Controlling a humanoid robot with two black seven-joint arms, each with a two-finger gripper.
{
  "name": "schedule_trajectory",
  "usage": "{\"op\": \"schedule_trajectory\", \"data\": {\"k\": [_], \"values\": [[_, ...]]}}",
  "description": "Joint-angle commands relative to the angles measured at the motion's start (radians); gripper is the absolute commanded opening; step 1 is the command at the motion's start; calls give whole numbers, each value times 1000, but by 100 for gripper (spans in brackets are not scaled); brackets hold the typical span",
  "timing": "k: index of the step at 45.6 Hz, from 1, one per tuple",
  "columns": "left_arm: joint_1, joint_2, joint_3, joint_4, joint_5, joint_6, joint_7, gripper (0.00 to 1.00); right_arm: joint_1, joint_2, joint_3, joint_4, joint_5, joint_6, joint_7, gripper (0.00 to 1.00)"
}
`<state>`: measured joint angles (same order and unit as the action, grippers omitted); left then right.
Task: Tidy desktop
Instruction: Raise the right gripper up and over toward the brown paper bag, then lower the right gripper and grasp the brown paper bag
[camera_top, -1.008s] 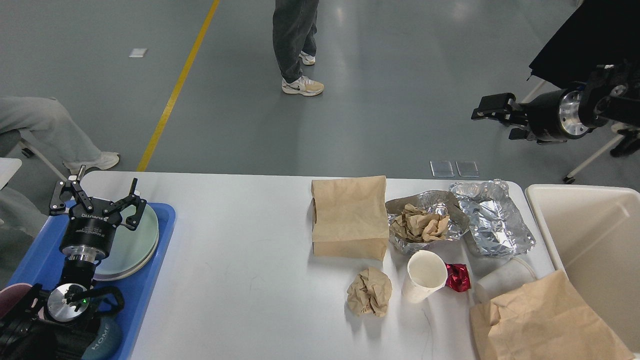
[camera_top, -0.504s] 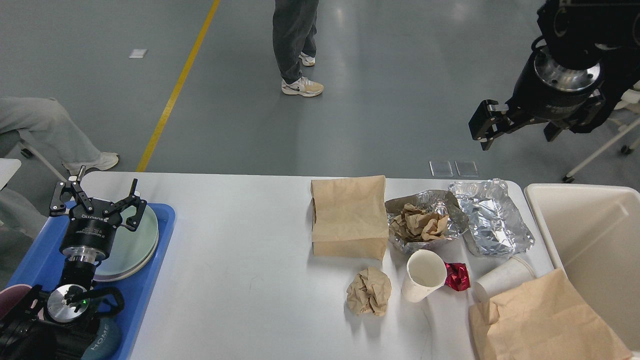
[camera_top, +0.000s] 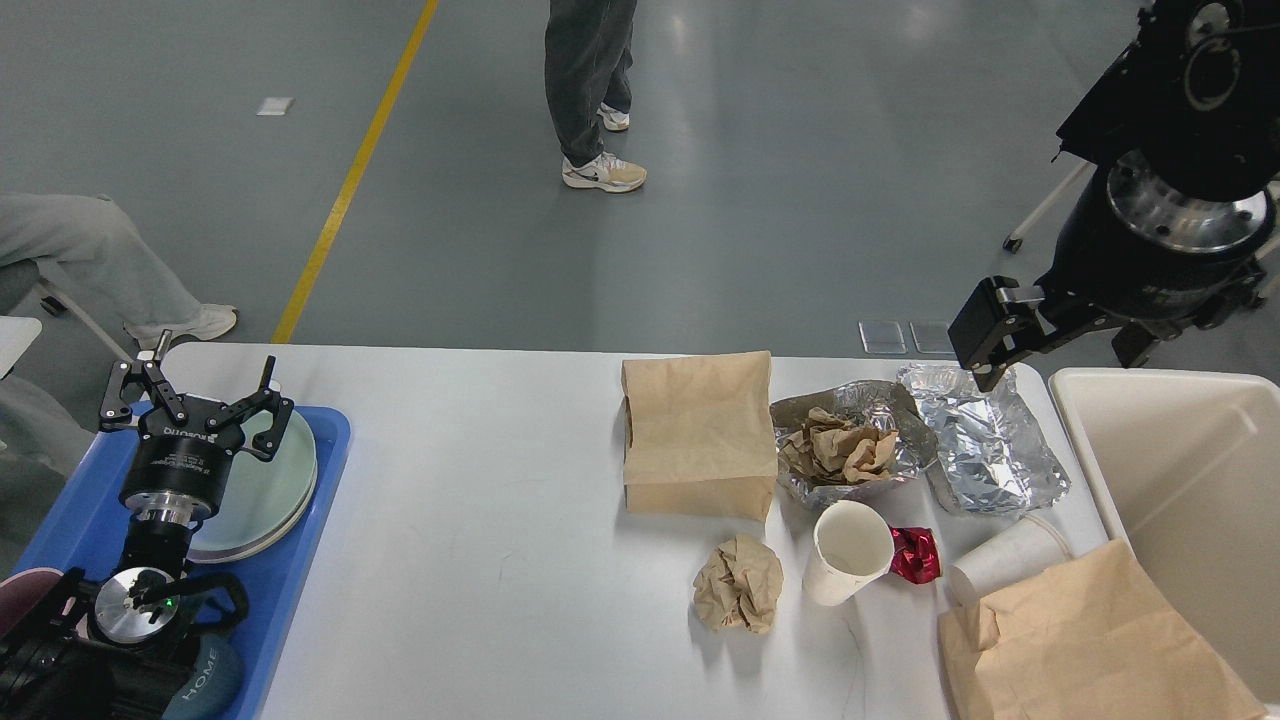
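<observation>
- Over the blue plastic tray (camera_top: 300, 560) at far left, the left gripper (camera_top: 190, 385) hovers above stacked pale round plates (camera_top: 262, 480), fingers (camera_top: 268, 400) spread, holding nothing.
- At far right, the right gripper (camera_top: 985, 340) hangs above crumpled silver foil (camera_top: 985, 440); both fingers show, wide open, holding nothing.
- Between them the white counter (camera_top: 480, 500) carries a flat brown paper bag (camera_top: 698, 432), a white paper cup (camera_top: 848, 552) and a crumpled brown paper ball (camera_top: 740, 583).

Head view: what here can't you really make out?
- Bottom of the upright white cup: hidden by its own wall.
- Lying cup: partly covered by the flat paper bag, which the bottom edge cuts off.
- Cream bin: cut off by the right edge.
</observation>
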<state>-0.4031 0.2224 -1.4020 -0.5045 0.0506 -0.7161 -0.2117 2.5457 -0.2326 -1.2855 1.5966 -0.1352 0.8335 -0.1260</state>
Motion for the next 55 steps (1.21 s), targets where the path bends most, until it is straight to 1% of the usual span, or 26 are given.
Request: {"op": "schedule_trajectory", "data": {"k": [1, 5, 7, 9, 13, 17, 21, 25, 28, 34, 37, 47, 55], "values": [[0, 0, 0, 0, 0, 0, 0, 96, -34, 1, 58, 2, 6, -7, 3, 100], [1, 0, 0, 0, 0, 0, 0, 96, -56, 6, 83, -6, 8, -22, 3, 100], [0, 0, 0, 0, 0, 0, 0, 96, -97, 7, 119, -13, 14, -51, 2, 100], [0, 0, 0, 0, 0, 0, 0, 96, -160, 13, 167, -36, 22, -108, 0, 100], [1, 0, 0, 0, -2, 0, 0, 96, -303, 48, 225, -78, 20, -267, -4, 100], [1, 0, 0, 0, 0, 0, 0, 96, -370, 110, 264, -110, 17, -365, -4, 100], [0, 0, 0, 0, -2, 0, 0, 96, -432, 134, 276, -180, 20, -441, -4, 100], [0, 0, 0, 0, 0, 0, 0, 96, -518, 160, 298, -273, 20, -480, -7, 100], [1, 0, 0, 0, -2, 0, 0, 96, -576, 194, 325, -351, 16, -491, -7, 100], [0, 0, 0, 0, 0, 0, 0, 96, -737, 288, 322, -541, 3, -511, -9, 100], [0, 0, 0, 0, 0, 0, 0, 96, -797, 317, 322, -610, 2, -513, -9, 100], [0, 0, 0, 0, 0, 0, 0, 96, -985, 363, 313, -776, -21, -539, -12, 100], [0, 0, 0, 0, 0, 0, 0, 96, -1075, 364, 315, -831, -53, -563, -12, 99]]}}
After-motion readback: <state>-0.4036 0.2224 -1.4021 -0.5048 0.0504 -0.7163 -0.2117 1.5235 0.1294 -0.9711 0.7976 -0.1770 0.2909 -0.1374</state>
